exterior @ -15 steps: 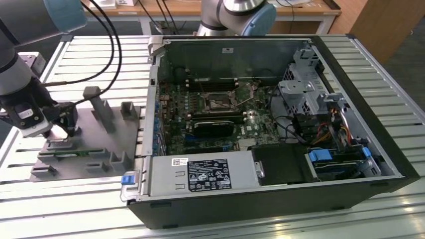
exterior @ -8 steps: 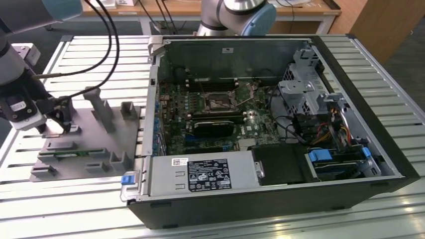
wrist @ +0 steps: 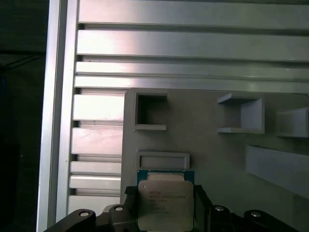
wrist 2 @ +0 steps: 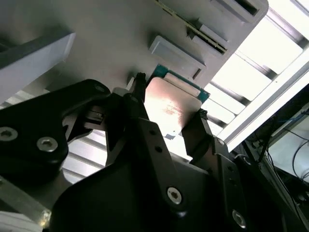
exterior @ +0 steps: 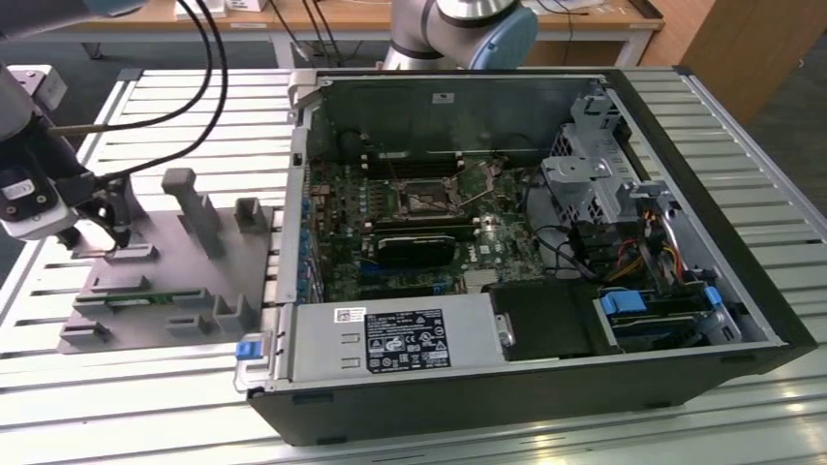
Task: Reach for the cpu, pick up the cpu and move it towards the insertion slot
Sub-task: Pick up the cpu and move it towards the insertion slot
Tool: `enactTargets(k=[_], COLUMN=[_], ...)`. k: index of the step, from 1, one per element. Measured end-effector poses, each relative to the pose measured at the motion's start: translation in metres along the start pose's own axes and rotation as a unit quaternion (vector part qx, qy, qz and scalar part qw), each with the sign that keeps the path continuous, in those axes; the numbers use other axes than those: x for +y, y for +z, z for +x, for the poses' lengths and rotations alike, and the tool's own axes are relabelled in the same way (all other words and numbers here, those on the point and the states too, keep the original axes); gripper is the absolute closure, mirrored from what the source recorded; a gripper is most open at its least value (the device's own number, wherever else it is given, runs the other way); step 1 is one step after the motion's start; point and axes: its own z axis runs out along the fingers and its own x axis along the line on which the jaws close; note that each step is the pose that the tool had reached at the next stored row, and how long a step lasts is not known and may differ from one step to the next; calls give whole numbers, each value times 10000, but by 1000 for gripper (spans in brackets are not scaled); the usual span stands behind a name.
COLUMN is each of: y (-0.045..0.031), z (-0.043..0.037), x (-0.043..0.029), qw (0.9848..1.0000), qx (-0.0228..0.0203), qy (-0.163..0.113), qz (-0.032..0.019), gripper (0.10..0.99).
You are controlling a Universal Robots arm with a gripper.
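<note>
The cpu [wrist: 165, 200], a small square chip with a silvery top and green rim, is held in my gripper above the grey fixture plate [wrist: 212, 159], close to a small rectangular frame. In both wrist views my gripper [wrist: 165, 212] straddles it, one black finger against each side edge of the cpu [wrist 2: 170, 104]. In the exterior view the gripper [exterior: 110, 242] is down at the plate's far-left corner, well to the left of the open computer case. The insertion slot [exterior: 424, 199], a square socket with a dark centre and metal frame, sits on the motherboard inside the case.
Upright grey posts and holders [exterior: 194, 208] rise from the fixture plate, and a thin green memory stick [exterior: 136, 298] lies in a holder near its front. The case wall [exterior: 300, 184] stands between plate and motherboard. Black cables [exterior: 194, 77] hang above the plate.
</note>
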Motion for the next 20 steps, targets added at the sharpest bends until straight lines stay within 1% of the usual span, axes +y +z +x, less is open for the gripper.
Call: enactTargets(k=[2,11,20], y=[-29,-231,-361], z=[0,1,2], x=[2,14,22], qw=[10000,10000,10000], qx=[0,0,0], qy=[0,0,0], qz=[0,0,0], gripper=[541,541,541])
